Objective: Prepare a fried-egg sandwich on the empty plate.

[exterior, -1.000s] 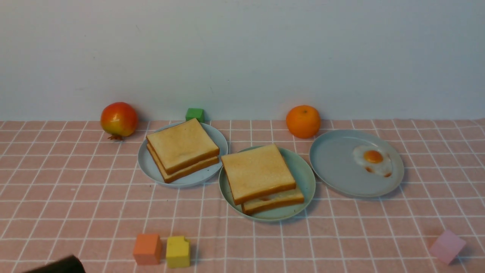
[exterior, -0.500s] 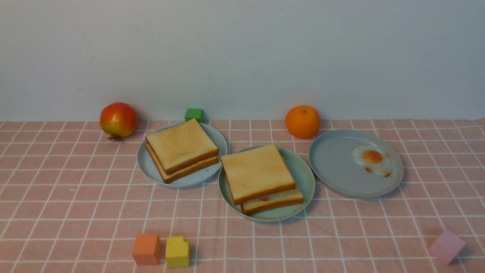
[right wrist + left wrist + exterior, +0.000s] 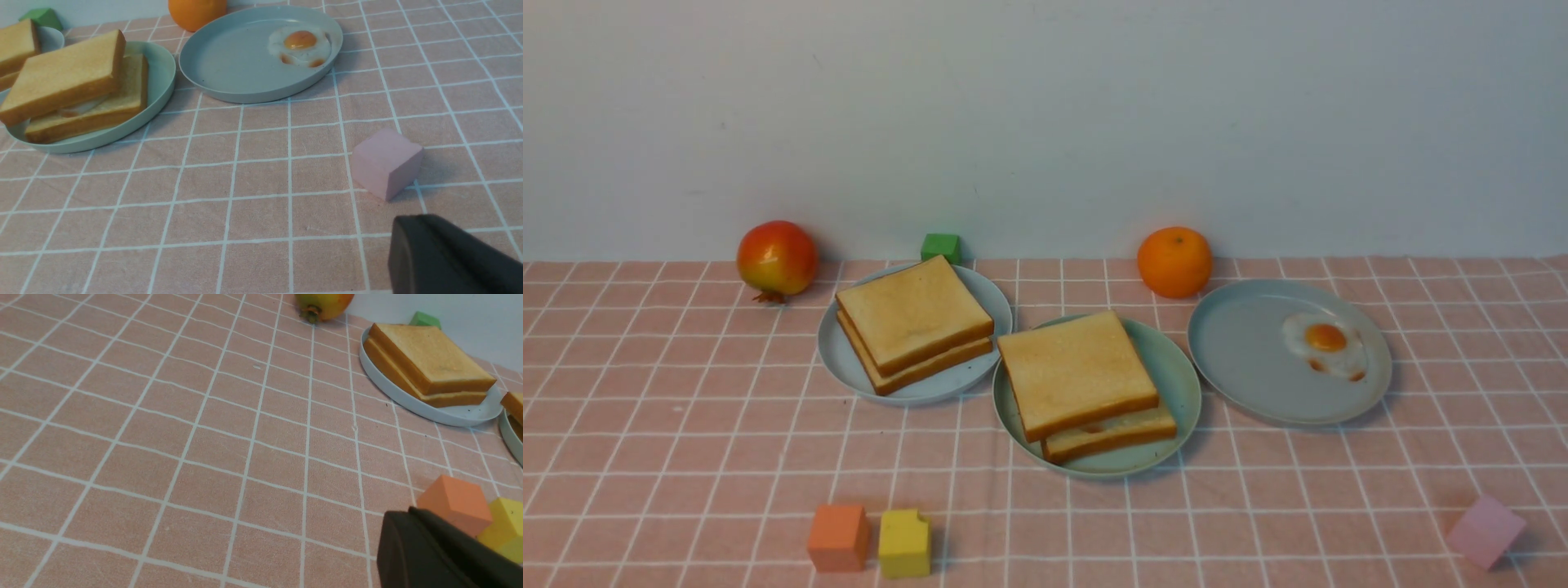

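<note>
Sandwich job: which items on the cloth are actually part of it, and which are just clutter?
Part of the job:
- fried-egg sandwich, egg peeking between its slices
- mint-green plate under it
- spare toast stack on its pale-blue plate
- spare fried egg on the other pale-blue plate

Lying about:
- pomegranate
- orange
- green block
- orange block
- yellow block
- pink block

A pink cloth with a white grid [image 3: 686,408] carries three round plates: a pale blue-grey one [image 3: 845,359], a mint-green one [image 3: 1180,384] and a grey-blue one [image 3: 1241,343]. Also on it are a red-yellow pomegranate [image 3: 777,258], an orange [image 3: 1174,261], and green [image 3: 941,247], orange [image 3: 837,536], yellow [image 3: 904,543] and pink [image 3: 1486,531] cubes.
</note>
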Action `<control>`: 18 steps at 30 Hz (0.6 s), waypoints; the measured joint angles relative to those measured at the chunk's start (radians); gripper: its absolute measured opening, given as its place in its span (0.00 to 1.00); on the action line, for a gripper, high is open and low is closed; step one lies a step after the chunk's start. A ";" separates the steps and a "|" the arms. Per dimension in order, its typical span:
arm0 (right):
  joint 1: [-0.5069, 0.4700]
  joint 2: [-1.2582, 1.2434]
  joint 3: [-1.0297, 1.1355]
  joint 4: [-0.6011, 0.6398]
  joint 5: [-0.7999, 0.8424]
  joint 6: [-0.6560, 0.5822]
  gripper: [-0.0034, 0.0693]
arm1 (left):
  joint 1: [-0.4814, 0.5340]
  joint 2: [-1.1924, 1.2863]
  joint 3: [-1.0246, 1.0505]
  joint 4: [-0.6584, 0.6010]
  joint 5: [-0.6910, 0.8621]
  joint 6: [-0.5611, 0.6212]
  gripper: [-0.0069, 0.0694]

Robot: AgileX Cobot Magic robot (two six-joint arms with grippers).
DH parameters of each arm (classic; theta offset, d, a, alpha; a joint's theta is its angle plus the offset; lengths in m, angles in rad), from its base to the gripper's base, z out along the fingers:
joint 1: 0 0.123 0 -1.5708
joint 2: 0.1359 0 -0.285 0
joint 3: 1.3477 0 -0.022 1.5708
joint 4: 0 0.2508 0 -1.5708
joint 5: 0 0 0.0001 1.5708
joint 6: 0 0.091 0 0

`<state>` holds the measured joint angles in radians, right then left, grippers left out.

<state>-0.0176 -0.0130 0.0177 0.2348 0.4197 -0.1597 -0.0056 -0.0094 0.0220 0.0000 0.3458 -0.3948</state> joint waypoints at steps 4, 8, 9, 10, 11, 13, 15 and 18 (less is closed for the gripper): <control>0.000 0.000 0.000 0.000 0.000 0.000 0.10 | 0.000 0.000 0.000 0.000 0.001 -0.002 0.11; 0.000 0.000 0.000 0.000 0.000 0.000 0.11 | 0.000 0.000 0.000 0.000 0.001 -0.002 0.11; 0.000 0.000 0.000 0.000 0.000 0.000 0.11 | 0.000 0.000 0.000 0.000 0.001 -0.002 0.11; 0.000 0.000 0.000 0.000 0.000 0.000 0.11 | 0.000 0.000 0.000 0.000 0.001 -0.002 0.11; 0.000 0.000 0.000 0.000 0.000 0.000 0.11 | 0.000 0.000 0.000 0.000 0.001 -0.002 0.11; 0.000 0.000 0.000 0.000 0.000 0.000 0.12 | 0.000 0.000 0.000 0.000 0.001 -0.002 0.11; 0.000 0.000 0.000 0.000 0.000 0.000 0.12 | 0.000 0.000 0.000 0.000 0.001 -0.002 0.11; 0.000 0.000 0.000 0.000 0.000 0.000 0.13 | 0.000 0.000 0.000 0.000 0.001 -0.002 0.11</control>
<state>-0.0176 -0.0130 0.0177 0.2348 0.4197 -0.1597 -0.0056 -0.0094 0.0220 0.0000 0.3468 -0.3972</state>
